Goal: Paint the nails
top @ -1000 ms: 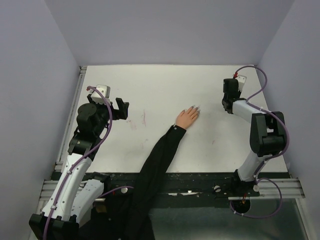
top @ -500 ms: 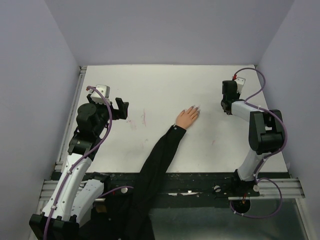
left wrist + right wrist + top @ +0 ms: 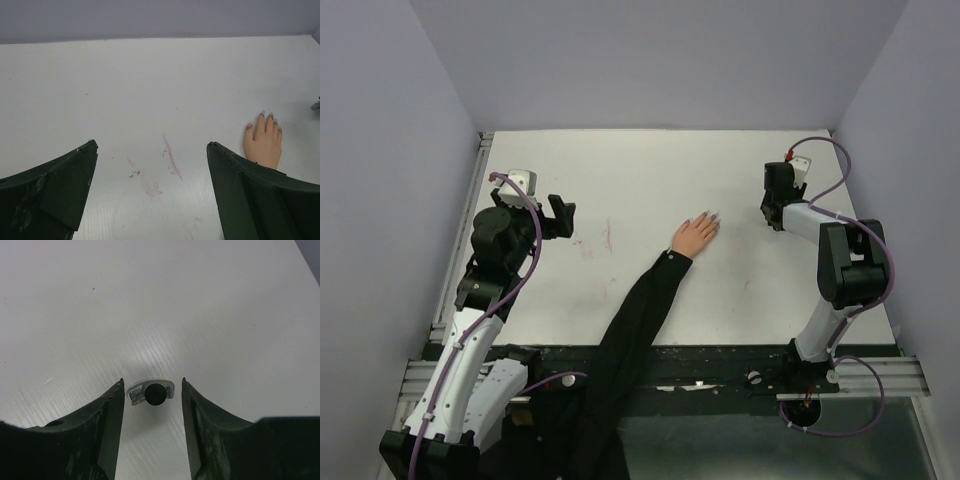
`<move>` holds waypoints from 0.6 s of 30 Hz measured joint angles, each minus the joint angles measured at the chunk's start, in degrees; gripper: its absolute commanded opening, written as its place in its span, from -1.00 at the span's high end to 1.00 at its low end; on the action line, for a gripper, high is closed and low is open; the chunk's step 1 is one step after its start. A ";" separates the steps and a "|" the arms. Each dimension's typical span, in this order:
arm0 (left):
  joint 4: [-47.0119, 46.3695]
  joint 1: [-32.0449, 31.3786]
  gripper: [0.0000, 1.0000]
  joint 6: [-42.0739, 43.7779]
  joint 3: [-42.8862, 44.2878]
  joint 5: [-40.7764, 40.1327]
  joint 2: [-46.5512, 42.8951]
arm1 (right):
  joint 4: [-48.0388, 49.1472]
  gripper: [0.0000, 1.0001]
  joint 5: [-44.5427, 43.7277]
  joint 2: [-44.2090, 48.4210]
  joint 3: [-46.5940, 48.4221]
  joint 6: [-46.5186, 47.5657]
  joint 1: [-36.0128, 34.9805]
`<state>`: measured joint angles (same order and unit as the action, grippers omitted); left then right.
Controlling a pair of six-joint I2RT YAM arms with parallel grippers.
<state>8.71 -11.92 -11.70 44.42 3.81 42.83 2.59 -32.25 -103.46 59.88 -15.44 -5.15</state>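
White table (image 3: 650, 170), lilac walls. Fake hand (image 3: 695, 235) palm-down mid-table, nails (image 3: 270, 116) toward far side. Right gripper (image 3: 152, 382) straddles small dark bottle (image 3: 151, 393), jaws apart, no contact. Left gripper (image 3: 151, 145) wide, empty, well apart. Step, likely: bottle handling. Next: clamp cap squarely, avoid tipping.

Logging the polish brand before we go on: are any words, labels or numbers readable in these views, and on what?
No readable text anywhere.
The small bottle, seen from above, shows only its black cap and grey body, with no label.
The fake hand, black sleeve and table carry no print.
The pink smears are stains, not writing.
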 measured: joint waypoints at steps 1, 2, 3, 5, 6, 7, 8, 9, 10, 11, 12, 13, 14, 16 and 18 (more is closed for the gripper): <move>-0.02 0.09 -0.98 -0.13 0.00 0.00 -0.04 | 0.00 -0.28 0.00 0.07 -0.02 0.00 0.00; 0.00 0.20 -0.98 -0.26 0.00 0.00 -0.07 | 0.00 -0.33 0.04 0.20 -0.09 0.02 0.00; 0.02 0.33 -0.97 -0.39 0.00 0.00 -0.09 | 0.00 -0.36 0.07 0.44 -0.26 0.02 0.00; 0.11 0.68 -0.98 -0.83 0.00 -0.28 -0.09 | -0.04 -0.39 0.09 1.18 -0.63 0.04 0.00; 0.24 0.81 -0.98 -1.18 0.00 -0.72 -0.09 | -0.07 -0.40 0.11 1.66 -0.81 0.04 0.00; 0.59 1.14 -0.97 -1.75 0.00 -1.81 -0.09 | -0.09 -0.41 0.15 2.29 -1.01 0.04 0.00; 0.85 1.53 -0.97 -2.08 0.00 -2.64 -0.09 | -0.11 -0.41 0.22 3.08 -1.29 0.04 0.00; 0.92 1.84 -0.97 -2.43 0.00 -3.41 -0.09 | -0.26 -0.41 0.33 4.09 -1.51 0.04 0.00; 1.01 2.23 -0.97 -2.86 0.00 -4.39 -0.11 | -0.55 -0.41 0.44 5.14 -1.62 0.04 0.00; 1.20 2.67 -0.97 -3.26 0.00 -5.49 -0.15 | -0.83 -0.41 0.57 6.27 -1.64 0.00 0.00; 1.51 3.06 -0.97 -3.61 0.00 -6.58 -0.24 | -1.05 -0.41 0.76 7.43 -1.64 -0.04 0.00; 1.73 3.34 -0.97 -3.87 0.00 -7.61 -0.28 | -1.46 -0.41 1.18 8.72 -1.62 -0.13 0.00; 1.92 3.48 -0.97 -4.13 0.00 -8.61 -0.31 | -1.99 -0.41 1.66 10.10 -1.64 -0.22 0.00; 2.21 3.61 -0.97 -4.33 0.00 -10.12 -0.31 | -2.95 -0.41 2.84 12.90 -1.66 -0.61 0.00; 2.34 3.61 -0.98 -4.42 0.00 -11.39 -0.31 | -3.58 -0.41 4.33 16.17 -1.95 -1.01 0.00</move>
<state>11.05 -8.32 -16.12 44.42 -7.57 42.52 -0.99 -27.92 -87.29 57.93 -16.45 -5.15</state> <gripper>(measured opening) 0.988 0.700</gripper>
